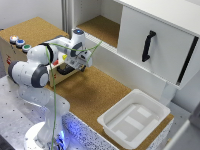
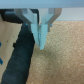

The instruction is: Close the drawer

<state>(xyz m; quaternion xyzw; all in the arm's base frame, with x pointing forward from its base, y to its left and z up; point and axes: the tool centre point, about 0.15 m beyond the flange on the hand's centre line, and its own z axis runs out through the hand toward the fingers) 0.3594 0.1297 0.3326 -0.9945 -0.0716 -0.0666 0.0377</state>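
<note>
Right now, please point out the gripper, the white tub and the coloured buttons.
gripper [image 2: 42, 44]: wrist view, between its fingertips.
white tub [image 1: 161, 110]: exterior view, its far rim.
coloured buttons [image 1: 20, 43]: exterior view, middle button.

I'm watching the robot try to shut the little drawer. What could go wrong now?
1. In the wrist view the gripper has its jaws together, beside the black handle; a thin tip might slide off the drawer instead of pushing it.
2. The green cable loops near the arm and could snag.
3. The arm hides most of the drawer in the exterior view, so misalignment is hard to spot.
</note>
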